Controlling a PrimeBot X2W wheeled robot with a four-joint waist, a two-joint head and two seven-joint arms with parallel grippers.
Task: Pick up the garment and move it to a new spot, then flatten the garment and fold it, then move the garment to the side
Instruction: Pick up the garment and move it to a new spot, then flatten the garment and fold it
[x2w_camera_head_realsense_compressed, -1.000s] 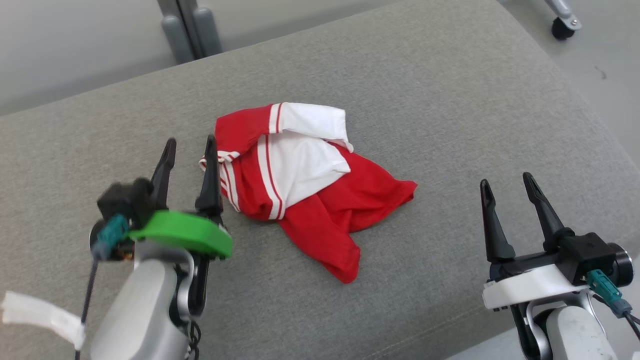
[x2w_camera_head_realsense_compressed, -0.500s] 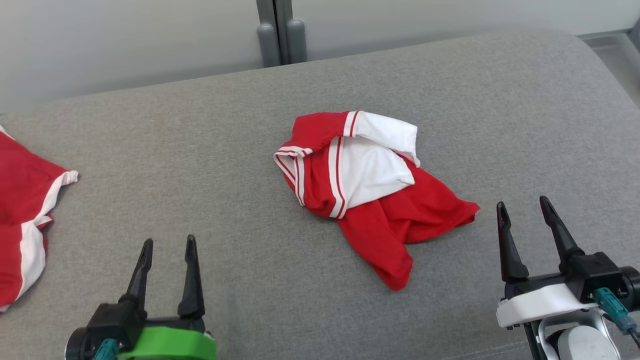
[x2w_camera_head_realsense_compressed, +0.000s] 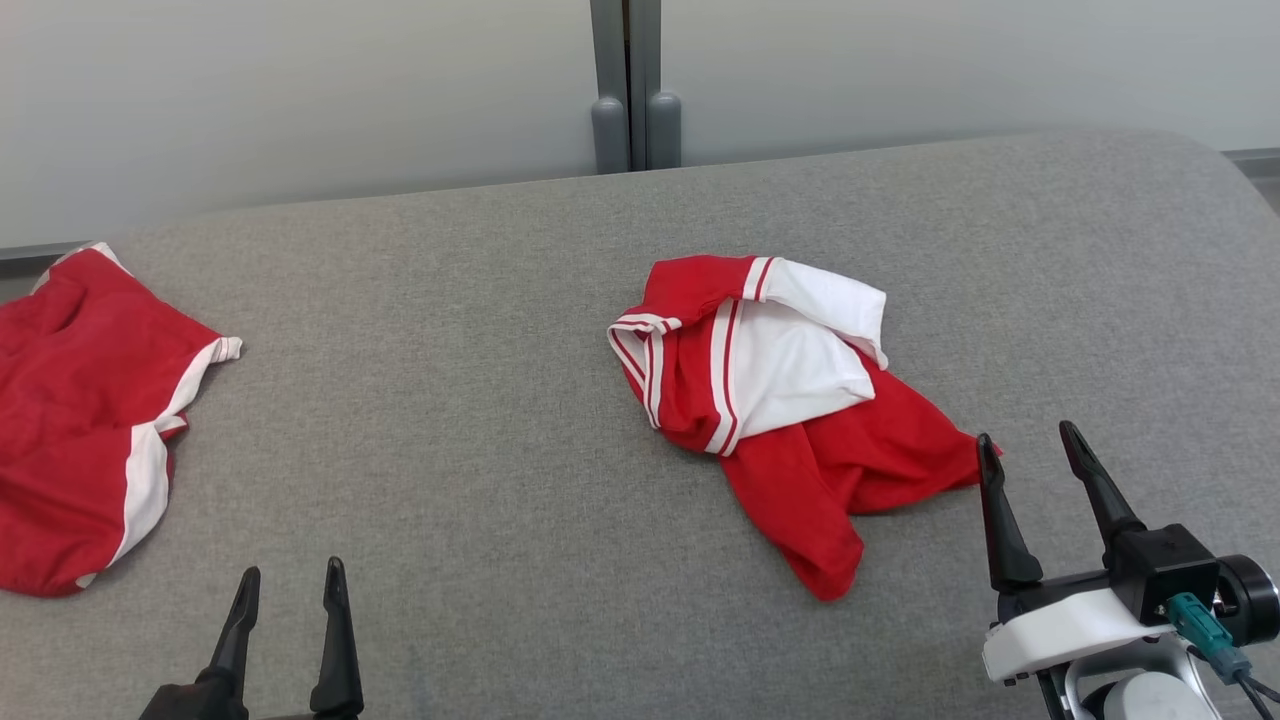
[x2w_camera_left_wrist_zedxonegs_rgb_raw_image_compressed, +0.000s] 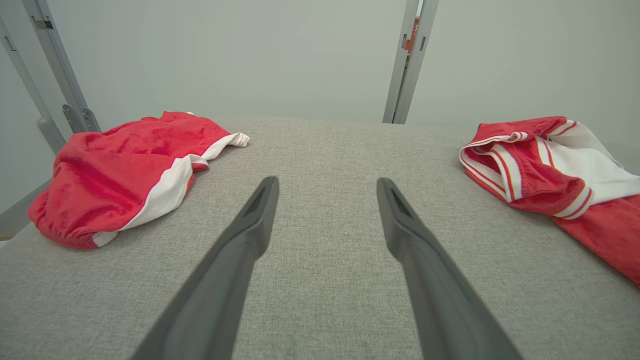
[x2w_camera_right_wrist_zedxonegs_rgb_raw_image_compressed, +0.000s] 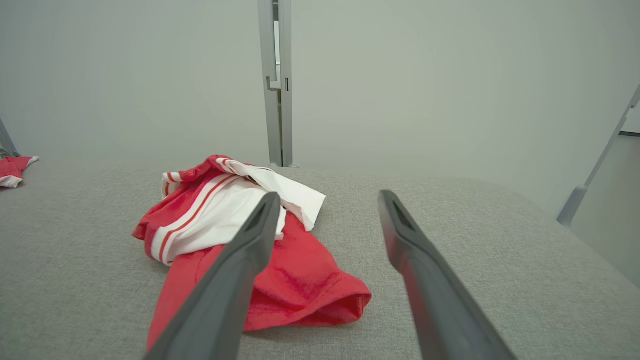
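Note:
A crumpled red garment with white panels and stripes lies on the grey cushion, right of centre. It appears at the right in the left wrist view and behind the left finger in the right wrist view. My right gripper is open, its left fingertip at the garment's red right corner, nothing between the fingers. My left gripper is open at the cushion's near edge, well left of the garment, holding nothing.
A second red garment with white trim lies bunched at the cushion's far left. A grey post stands against the pale wall behind. The cushion rounds off at the far right.
The head camera has swung left, bringing the second garment into view. My left gripper has drawn back from beside the garment to the near edge. Both grippers stay open.

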